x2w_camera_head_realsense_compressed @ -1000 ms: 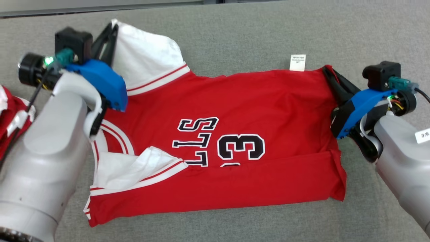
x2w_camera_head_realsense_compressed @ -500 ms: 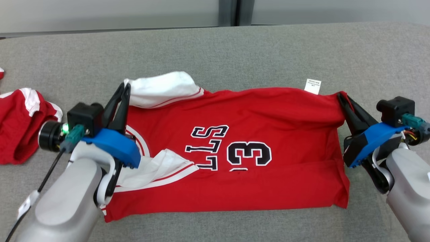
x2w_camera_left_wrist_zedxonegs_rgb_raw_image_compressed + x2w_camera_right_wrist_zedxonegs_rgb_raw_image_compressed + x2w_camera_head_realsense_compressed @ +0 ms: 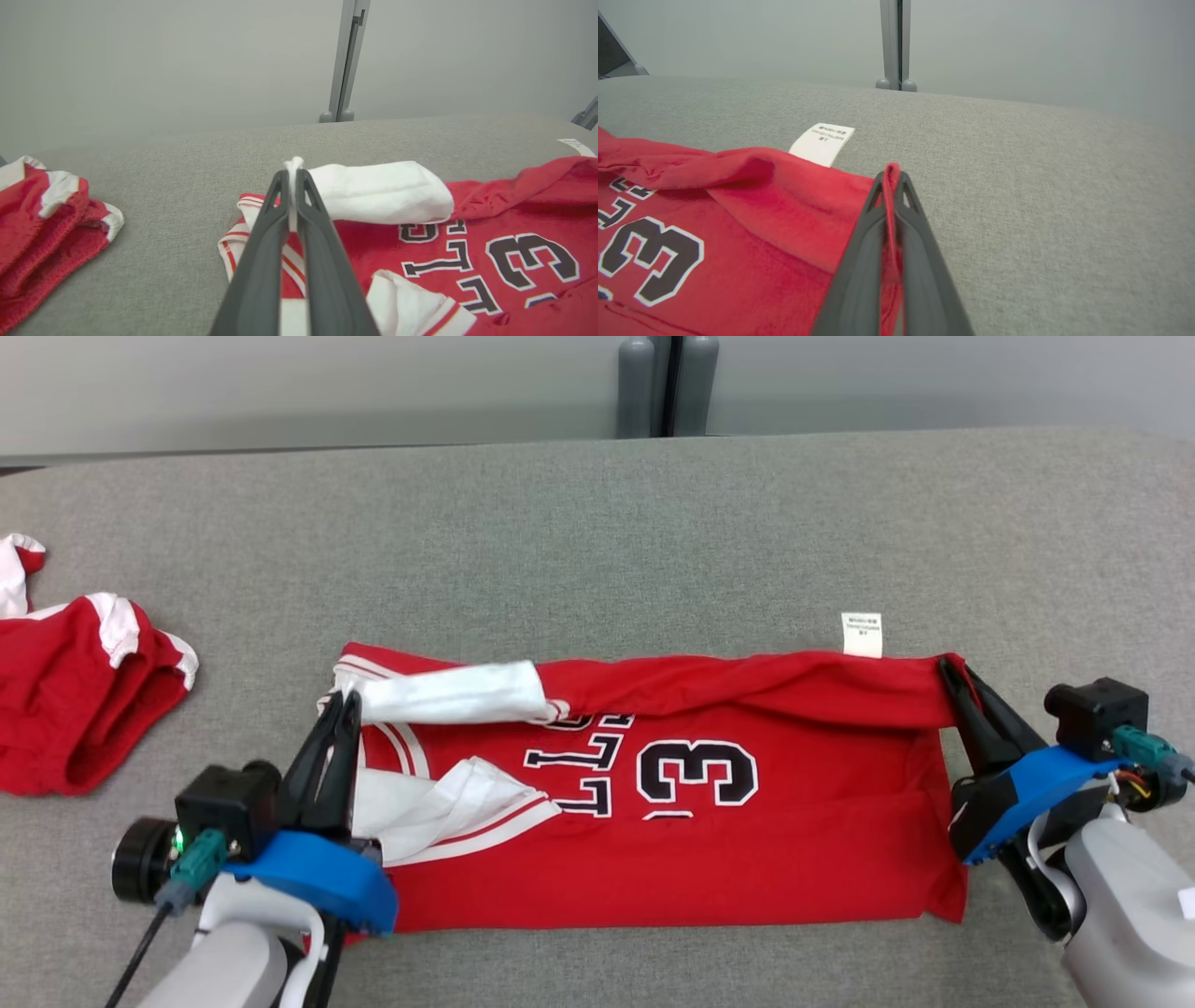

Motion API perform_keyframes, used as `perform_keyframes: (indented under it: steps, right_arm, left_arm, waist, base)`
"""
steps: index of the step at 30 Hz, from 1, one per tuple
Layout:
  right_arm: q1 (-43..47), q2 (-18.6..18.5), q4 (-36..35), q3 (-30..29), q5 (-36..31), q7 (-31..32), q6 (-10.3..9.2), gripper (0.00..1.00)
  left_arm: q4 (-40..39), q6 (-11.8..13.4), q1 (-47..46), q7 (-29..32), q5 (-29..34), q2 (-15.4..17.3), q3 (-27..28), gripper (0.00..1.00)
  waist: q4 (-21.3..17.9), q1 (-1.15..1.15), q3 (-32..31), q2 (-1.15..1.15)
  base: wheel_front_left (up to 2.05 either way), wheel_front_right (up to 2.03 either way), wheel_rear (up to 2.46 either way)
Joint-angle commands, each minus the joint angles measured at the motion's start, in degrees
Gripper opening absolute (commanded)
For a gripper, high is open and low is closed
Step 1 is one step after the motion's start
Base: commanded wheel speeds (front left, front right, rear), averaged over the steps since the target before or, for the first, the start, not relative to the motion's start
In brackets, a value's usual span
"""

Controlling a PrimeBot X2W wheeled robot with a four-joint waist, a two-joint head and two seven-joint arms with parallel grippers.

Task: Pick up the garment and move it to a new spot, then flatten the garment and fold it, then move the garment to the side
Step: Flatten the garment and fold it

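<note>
The garment point(image 3: 709, 845) is a red jersey with white sleeves and a black "3", lying on the grey table point(image 3: 597, 541). Its far edge is rolled over toward me, making a long fold across the top. My left gripper point(image 3: 344, 702) is shut on the white sleeve at the jersey's far left corner, with white cloth pinched between the fingers point(image 3: 293, 179). My right gripper point(image 3: 950, 665) is shut on the red far right corner, and red cloth runs between its fingers point(image 3: 891, 175). A white label point(image 3: 861, 633) sticks out past the folded edge.
A second red and white garment point(image 3: 79, 709) lies bunched at the table's left side. A grey post point(image 3: 665, 385) stands behind the table's far edge, in front of a pale wall. Bare grey table stretches beyond the jersey.
Both grippers have drawn the jersey's far edge toward me, folding it over the front. The head camera has tilted up, showing more table and the wall.
</note>
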Motion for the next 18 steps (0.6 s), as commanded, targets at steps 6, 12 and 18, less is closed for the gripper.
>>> perform_keyframes:
  steps: [6, 12, 18]
  right_arm:
    - [4.1, 1.2, -1.5, -2.0, -0.5, -0.3, 0.01, 0.00]
    - [7.3, 2.1, -5.4, -4.1, -0.1, -0.3, 0.01, 1.00]
    - [10.2, 2.1, -11.1, -6.8, -1.0, -0.3, 0.01, 1.00]
  left_arm:
    - [-2.8, 2.6, 5.5, -0.4, -1.0, 0.6, 0.2, 0.00]
    - [-2.6, 3.7, 7.6, -2.5, -1.3, -0.7, 1.0, 1.00]
    - [-2.1, 4.8, 8.8, -5.1, 0.4, -1.8, 3.6, 1.00]
  waist:
    - [0.0, 0.00, -0.8, 0.01]
    - [-0.2, 0.00, -1.6, 0.01]
    - [-0.6, 0.00, -2.8, 0.01]
  base:
    - [0.00, 0.00, 0.00]
    - [0.00, 0.00, 0.00]
    - [0.00, 0.00, 0.00]
